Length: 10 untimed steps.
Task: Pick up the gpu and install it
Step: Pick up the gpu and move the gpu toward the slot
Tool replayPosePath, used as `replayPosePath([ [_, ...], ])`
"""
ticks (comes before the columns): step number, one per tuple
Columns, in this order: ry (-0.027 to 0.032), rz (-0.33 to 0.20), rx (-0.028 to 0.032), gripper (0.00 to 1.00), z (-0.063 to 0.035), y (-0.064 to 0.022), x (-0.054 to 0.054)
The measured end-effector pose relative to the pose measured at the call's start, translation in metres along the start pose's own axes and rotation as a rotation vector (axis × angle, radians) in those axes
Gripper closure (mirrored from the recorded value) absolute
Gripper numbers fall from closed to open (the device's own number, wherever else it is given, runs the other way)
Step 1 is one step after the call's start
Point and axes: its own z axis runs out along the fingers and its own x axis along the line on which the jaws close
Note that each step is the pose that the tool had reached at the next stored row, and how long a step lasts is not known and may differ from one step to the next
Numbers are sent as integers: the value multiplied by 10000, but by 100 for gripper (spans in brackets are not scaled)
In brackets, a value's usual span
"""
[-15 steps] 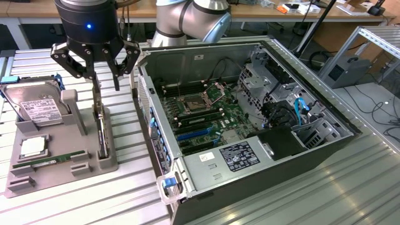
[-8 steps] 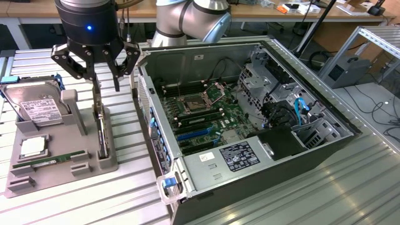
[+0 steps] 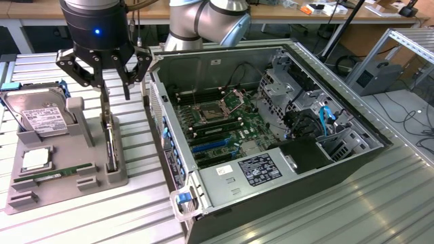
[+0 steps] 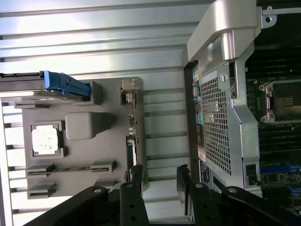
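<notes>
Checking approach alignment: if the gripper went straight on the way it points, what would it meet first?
Most likely the gpu, standing on edge in the grey holder beneath the open gripper. It may strike the card's top edge rather than straddle it; depth is unclear.

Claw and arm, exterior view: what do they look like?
The claw is black and two-fingered, with bolted linkages under a black cylindrical body that carries a small blue light. The arm is rounded silver-grey tubing.
</notes>
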Motion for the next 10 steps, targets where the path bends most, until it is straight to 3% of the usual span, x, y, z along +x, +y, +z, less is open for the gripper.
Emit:
replayPosePath([
  [10, 0, 0, 0, 58, 29, -1, 1],
])
